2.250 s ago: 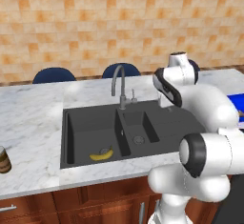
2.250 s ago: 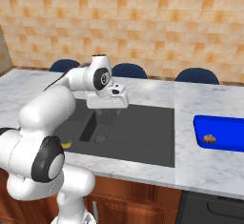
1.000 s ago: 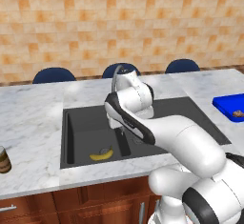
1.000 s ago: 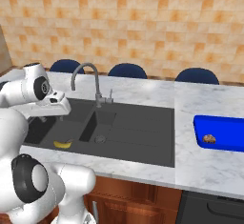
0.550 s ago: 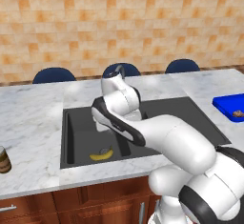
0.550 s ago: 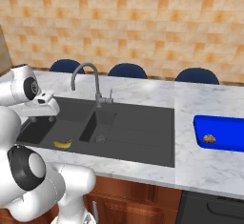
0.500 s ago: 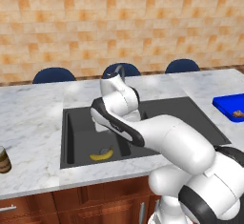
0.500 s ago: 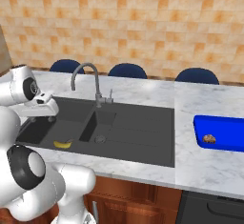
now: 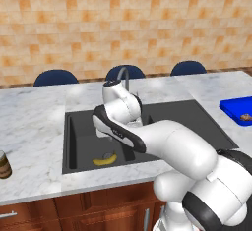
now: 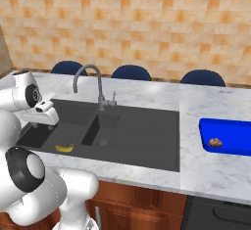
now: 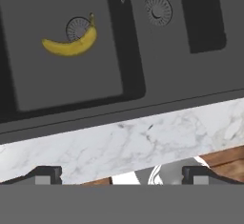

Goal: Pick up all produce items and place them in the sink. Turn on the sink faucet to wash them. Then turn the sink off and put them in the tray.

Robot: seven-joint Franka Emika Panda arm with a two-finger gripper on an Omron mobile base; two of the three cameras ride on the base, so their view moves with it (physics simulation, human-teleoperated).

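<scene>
The yellow banana (image 9: pixel 105 160) (image 10: pixel 64 148) (image 11: pixel 71 42) lies in the left basin of the dark sink (image 9: pixel 189 122) (image 10: pixel 142 131) (image 11: pixel 62 82), resting partly over its round drain. My gripper (image 9: pixel 102 132) (image 10: pixel 40 123) (image 11: pixel 121 175) hangs open above that basin, close to the counter's front edge, with nothing between its fingers. The small brown ball (image 9: pixel 245 118) (image 10: pixel 214 142) sits in the blue tray (image 9: pixel 232 107) (image 10: pixel 230 128) on the counter far to the right. The gooseneck faucet (image 10: pixel 93 80) (image 9: pixel 126 72) stands behind the sink, partly hidden by my arm in the left base view.
A dark brown jar (image 9: pixel 4 163) stands at the counter's left front. Blue chair backs (image 10: pixel 131 72) line the far side of the counter. A tiled wall closes the back. My arm arches over the sink's middle.
The arm has swung from the right, tray side across the sink to the left basin, and has barely moved in the last half second. The gripper stayed open; the banana stayed put.
</scene>
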